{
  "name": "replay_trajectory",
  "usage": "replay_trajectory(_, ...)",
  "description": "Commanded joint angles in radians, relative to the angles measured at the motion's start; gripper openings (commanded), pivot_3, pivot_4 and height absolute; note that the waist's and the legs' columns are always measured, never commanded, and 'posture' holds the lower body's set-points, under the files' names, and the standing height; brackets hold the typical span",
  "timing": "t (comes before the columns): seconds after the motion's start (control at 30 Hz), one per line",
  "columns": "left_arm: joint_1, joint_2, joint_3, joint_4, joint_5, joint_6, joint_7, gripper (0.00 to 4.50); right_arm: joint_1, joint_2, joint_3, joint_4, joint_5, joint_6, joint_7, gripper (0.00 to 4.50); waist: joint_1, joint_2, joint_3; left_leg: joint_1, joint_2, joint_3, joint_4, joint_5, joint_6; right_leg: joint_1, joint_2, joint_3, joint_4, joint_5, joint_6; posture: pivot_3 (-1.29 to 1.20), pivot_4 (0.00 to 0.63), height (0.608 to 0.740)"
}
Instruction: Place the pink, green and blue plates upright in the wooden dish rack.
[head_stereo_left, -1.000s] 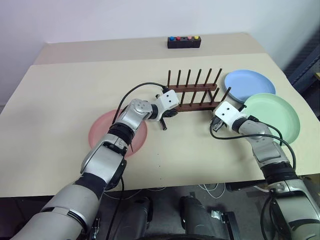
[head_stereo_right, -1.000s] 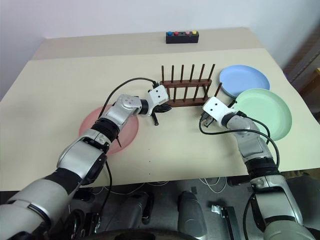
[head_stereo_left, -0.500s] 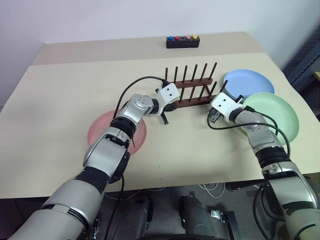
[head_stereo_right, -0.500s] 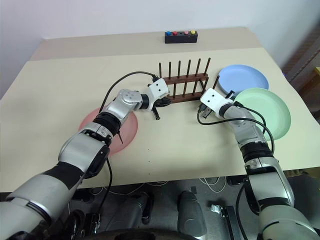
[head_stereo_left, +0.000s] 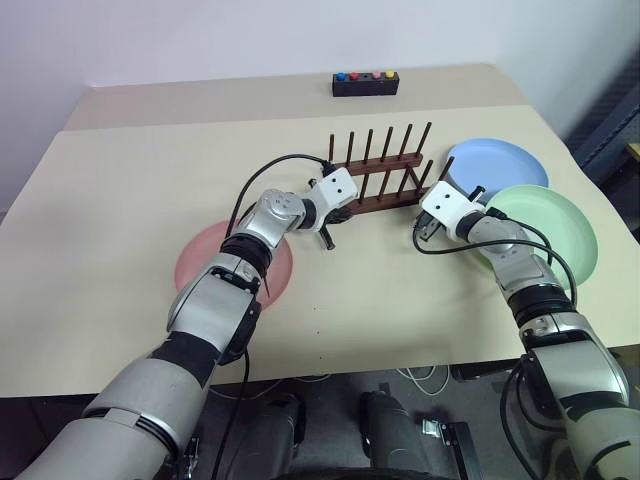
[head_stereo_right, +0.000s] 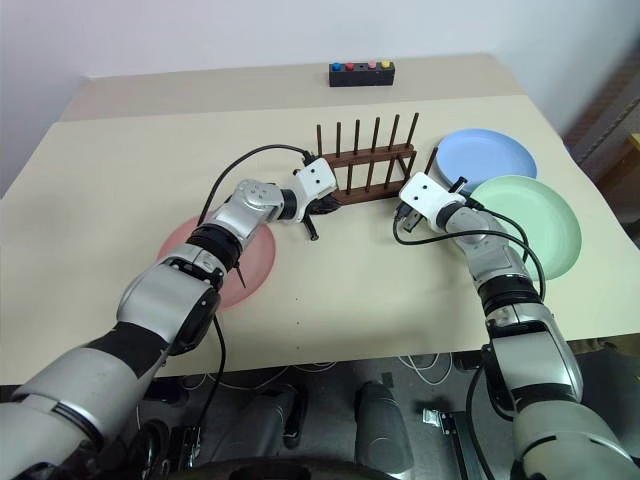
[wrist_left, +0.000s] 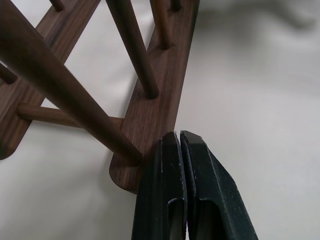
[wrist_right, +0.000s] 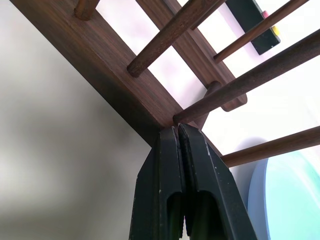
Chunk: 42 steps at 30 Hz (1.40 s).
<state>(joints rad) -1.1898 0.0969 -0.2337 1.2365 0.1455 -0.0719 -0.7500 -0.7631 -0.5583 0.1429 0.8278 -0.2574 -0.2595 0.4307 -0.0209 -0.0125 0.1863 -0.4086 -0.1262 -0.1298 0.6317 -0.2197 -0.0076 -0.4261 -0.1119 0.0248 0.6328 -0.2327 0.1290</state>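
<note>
I have both grippers closed empty, fingers pressed flat together, and set against the near rail of the wooden dish rack (head_stereo_left: 378, 182): the left gripper (wrist_left: 179, 142) touches the rail's left end, the right gripper (wrist_right: 176, 134) sits at the rail near its right end, under a leaning peg. From the head view the rack stands mid-table with all its slots empty. None of the plates is in it: the pink plate (head_stereo_left: 205, 268) lies flat under my left forearm, well away from the rack, the blue plate (head_stereo_left: 500, 165) lies flat just right of the rack, and the green plate (head_stereo_left: 560, 230) lies beside it, nearer me, its rim seeming to overlap the blue one. I judge I am nudging the rack to square it up before loading. The risk is uneven pressure: if one tip leads, the light rack could swivel or tip onto its pegs, or slide right into the blue plate. My right tip could also slip off the rail and snag that peg. The black button box (head_stereo_left: 366, 83) at the far edge is well clear.
</note>
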Motion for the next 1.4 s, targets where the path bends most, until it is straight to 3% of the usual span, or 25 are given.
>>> replay_trajectory(0.03, -0.039, 0.014, 0.028, -0.029, -0.009, -0.02, -0.021, 0.06, -0.001, 0.011, -0.037, -0.063, 0.055, -0.004, 0.022, 0.05, 0.0, 0.0, 0.0, 0.0, 0.0, 0.0, 0.0, 0.0, 0.0, 0.0, 0.0, 0.0, 0.0, 0.0, 0.0, 0.0, 0.15, 0.74)
replay_trajectory(0.23, -0.007, 0.079, 0.045, -0.115, -0.026, -0.021, -0.121, 0.06, 0.144, -0.011, -0.14, -0.451, 0.262, 0.158, 0.162, 0.05, 0.0, 0.0, 0.0, -0.001, 0.0, 0.0, 0.0, 0.0, 0.0, -0.001, 0.0, 0.0, 0.0, 0.0, 0.0, 0.0, 0.15, 0.74)
replay_trajectory(0.43, 0.041, 0.118, 0.062, -0.239, -0.059, 0.031, -0.196, 0.06, 0.254, -0.054, -0.217, -0.739, 0.368, 0.341, 0.213, 0.05, 0.005, 0.0, 0.0, -0.001, 0.0, 0.0, 0.001, 0.0, 0.0, 0.0, 0.0, 0.0, 0.0, 0.0, 0.0, 0.0, 0.15, 0.74)
replay_trajectory(0.63, 0.125, 0.205, 0.154, -0.517, -0.248, 0.278, -0.417, 0.06, 0.386, -0.116, -0.367, -1.026, 0.578, 0.566, 0.269, 0.05, 0.003, 0.0, 0.0, -0.002, 0.0, 0.0, 0.001, -0.002, 0.003, -0.001, 0.0, 0.0, 0.0, 0.0, 0.0, 0.0, 0.15, 0.74)
replay_trajectory(0.8, 0.129, 0.317, 0.189, -0.563, -0.309, 0.381, -0.498, 0.06, 0.467, -0.137, -0.4, -1.141, 0.678, 0.674, 0.293, 0.05, 0.0, 0.0, 0.0, -0.001, 0.001, 0.0, 0.001, -0.003, 0.005, -0.001, 0.001, 0.0, 0.001, 0.0, 0.0, 0.0, 0.15, 0.74)
replay_trajectory(0.93, 0.123, 0.405, 0.236, -0.627, -0.397, 0.496, -0.583, 1.81, 0.471, -0.117, -0.487, -1.215, 0.916, 0.784, 0.33, 1.3, 0.004, 0.0, 0.0, -0.001, 0.001, -0.001, 0.001, -0.003, 0.005, -0.001, 0.001, 0.0, 0.001, 0.0, 0.0, 0.0, 0.15, 0.74)
replay_trajectory(1.1, 0.149, 0.511, 0.235, -0.63, -0.391, 0.522, -0.609, 4.24, 0.492, -0.143, -0.489, -1.267, 0.982, 0.791, 0.382, 3.71, 0.005, 0.0, 0.0, -0.001, 0.001, -0.001, 0.001, -0.003, 0.006, -0.001, 0.001, 0.0, 0.001, 0.0, 0.0, 0.0, 0.15, 0.74)
replay_trajectory(1.13, 0.153, 0.541, 0.245, -0.618, -0.386, 0.52, -0.603, 4.5, 0.496, -0.148, -0.49, -1.269, 0.998, 0.794, 0.398, 4.19, 0.006, 0.0, 0.0, -0.001, 0.001, -0.001, 0.001, -0.003, 0.006, 0.0, 0.001, 0.0, 0.001, 0.0, 0.0, 0.0, 0.15, 0.74)
replay_trajectory(1.17, 0.151, 0.577, 0.262, -0.595, -0.381, 0.519, -0.587, 4.5, 0.501, -0.149, -0.49, -1.274, 1.03, 0.801, 0.423, 4.42, 0.006, 0.0, 0.0, -0.001, 0.001, -0.001, 0.001, -0.003, 0.006, 0.0, 0.001, 0.0, 0.001, 0.0, 0.0, 0.0, 0.15, 0.74)
replay_trajectory(1.23, 0.133, 0.638, 0.298, -0.556, -0.382, 0.575, -0.53, 4.5, 0.514, -0.163, -0.468, -1.285, 1.027, 0.793, 0.457, 4.42, 0.004, 0.0, 0.0, -0.001, 0.001, -0.001, 0.001, -0.003, 0.006, -0.001, 0.001, 0.0, 0.001, 0.0, 0.0, 0.0, 0.15, 0.74)
replay_trajectory(1.4, 0.094, 0.687, 0.322, -0.53, -0.37, 0.784, -0.351, 4.5, 0.505, -0.166, -0.428, -1.283, 1.023, 0.787, 0.472, 4.42, 0.009, 0.0, 0.0, -0.001, 0.002, -0.001, 0.001, -0.004, 0.006, 0.0, 0.001, 0.0, 0.001, 0.0, 0.0, 0.0, 0.15, 0.74)
